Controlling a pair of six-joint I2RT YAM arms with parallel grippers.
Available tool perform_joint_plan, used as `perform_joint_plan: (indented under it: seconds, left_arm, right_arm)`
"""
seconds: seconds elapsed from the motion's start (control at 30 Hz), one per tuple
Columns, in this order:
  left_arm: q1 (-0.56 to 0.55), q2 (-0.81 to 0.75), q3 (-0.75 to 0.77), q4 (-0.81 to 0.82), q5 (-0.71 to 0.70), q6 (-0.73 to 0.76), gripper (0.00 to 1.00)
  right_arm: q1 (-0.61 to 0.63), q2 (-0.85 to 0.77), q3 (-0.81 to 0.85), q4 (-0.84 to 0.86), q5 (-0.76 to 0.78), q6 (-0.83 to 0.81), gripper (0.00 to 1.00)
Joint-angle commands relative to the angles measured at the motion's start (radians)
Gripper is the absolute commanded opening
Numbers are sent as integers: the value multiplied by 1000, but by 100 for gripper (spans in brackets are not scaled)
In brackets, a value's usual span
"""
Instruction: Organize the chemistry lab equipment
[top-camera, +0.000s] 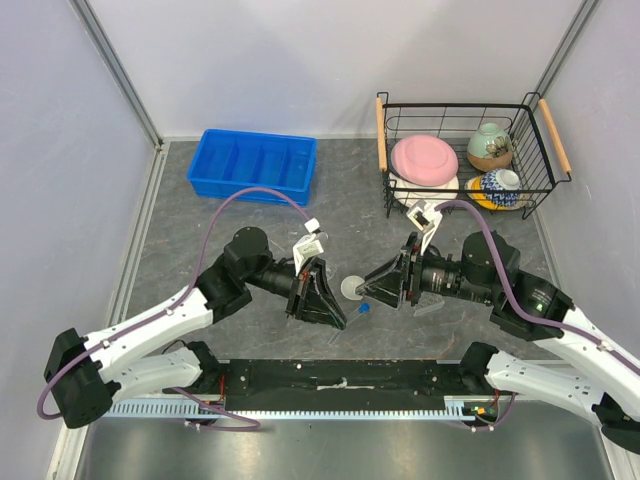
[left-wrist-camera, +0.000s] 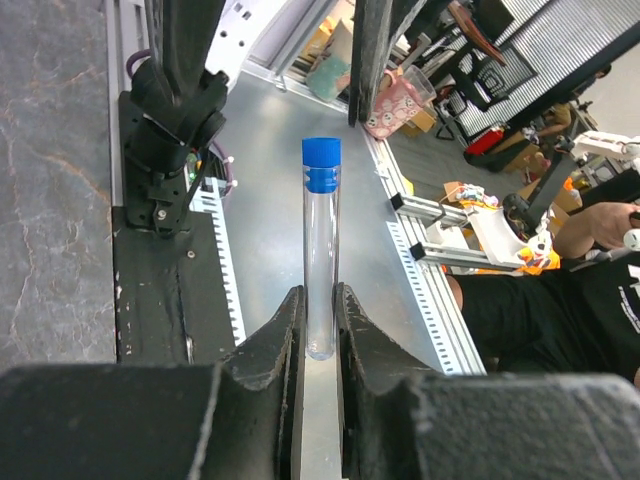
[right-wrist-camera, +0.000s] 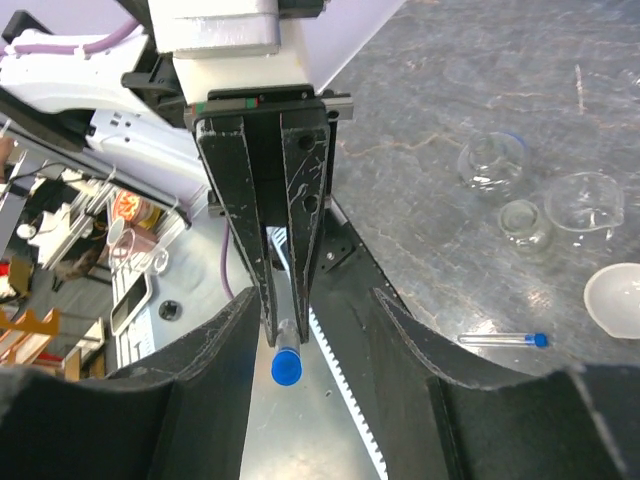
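Observation:
My left gripper (left-wrist-camera: 320, 310) is shut on the lower end of a clear tube (left-wrist-camera: 321, 240) with a blue cap, and the tube sticks out past its fingertips. From above, the two grippers meet tip to tip near the table's front edge, with the cap (top-camera: 363, 308) between them. My right gripper (right-wrist-camera: 315, 335) is open. Its jaws stand wide near the cap (right-wrist-camera: 286, 367) and do not touch it. On the table lie a second capped tube (right-wrist-camera: 500, 340), a round flask (right-wrist-camera: 492, 160), two small beakers (right-wrist-camera: 585, 200), and a white dish (top-camera: 352, 288).
A blue divided bin (top-camera: 255, 165) stands at the back left. A black wire basket (top-camera: 540, 180) at the back right holds a pink plate (top-camera: 424, 160) and patterned bowls (top-camera: 490, 147). The black arm-mount rail (top-camera: 340, 380) runs along the near edge.

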Motion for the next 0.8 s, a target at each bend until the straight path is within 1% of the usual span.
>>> perform_joint_plan:
  seconds: [0.0,0.13,0.23,0.77]
  left_arm:
    - [16,10,-11,138,76,-80,2]
    - [28,45,-14,219,95,-114,2]
    - [37,65,-6,234,97,-115,2]
    - [82,87,7,238,122,-111,2]
  right_arm:
    - [6,-7,-43,119,-106,56,53]
    - [6,-24,-74,143,-123,74,52]
    - [8,-35,-89,154,-128,83,51]
    - [9,-61,-96,111,-112,67,45]
